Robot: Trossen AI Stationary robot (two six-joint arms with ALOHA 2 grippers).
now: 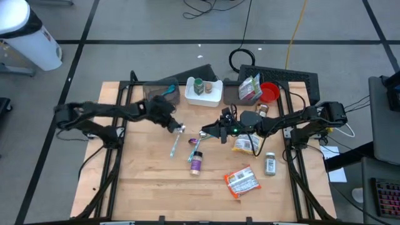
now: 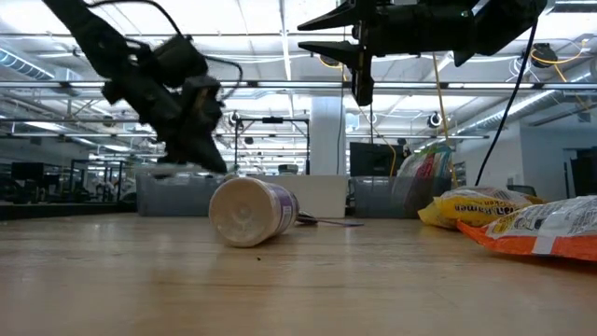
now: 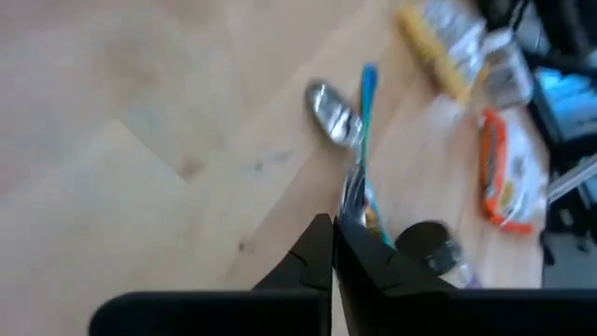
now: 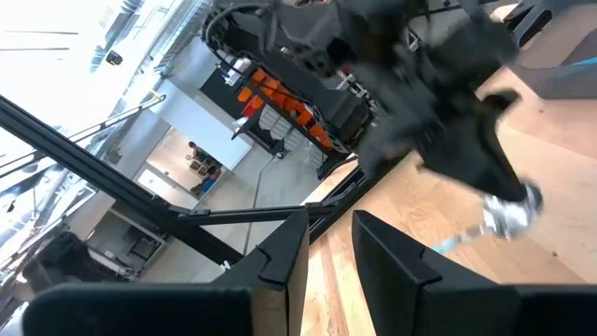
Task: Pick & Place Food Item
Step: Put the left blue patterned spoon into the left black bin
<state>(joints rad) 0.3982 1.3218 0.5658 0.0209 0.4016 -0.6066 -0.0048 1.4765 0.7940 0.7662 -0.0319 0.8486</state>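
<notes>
High view: the left gripper (image 1: 177,127), fingers pressed together, pinches a teal-handled utensil (image 1: 180,129). Left wrist view: the utensil (image 3: 353,191) sits at its fingertips. The right gripper (image 1: 217,132) hovers, fingers narrowly apart, empty. In the low view, 'Ramen' is readable on the yellow bag.

At centre frame in the high view, the table (image 1: 144,181) is pale blond wood with faint plank lines. Both arms are matt black. Lower right of centre lies an orange-and-white packet (image 1: 241,182) with dark print; above it a yellow bag (image 1: 245,144) with white patches. The bottle (image 1: 196,162) at centre is purple with a black cap. The tray (image 1: 204,92) at upper centre is white, the bowl (image 1: 269,92) beside it red. The spoon (image 1: 175,142) looks silver with a teal handle, though blurred.
</notes>
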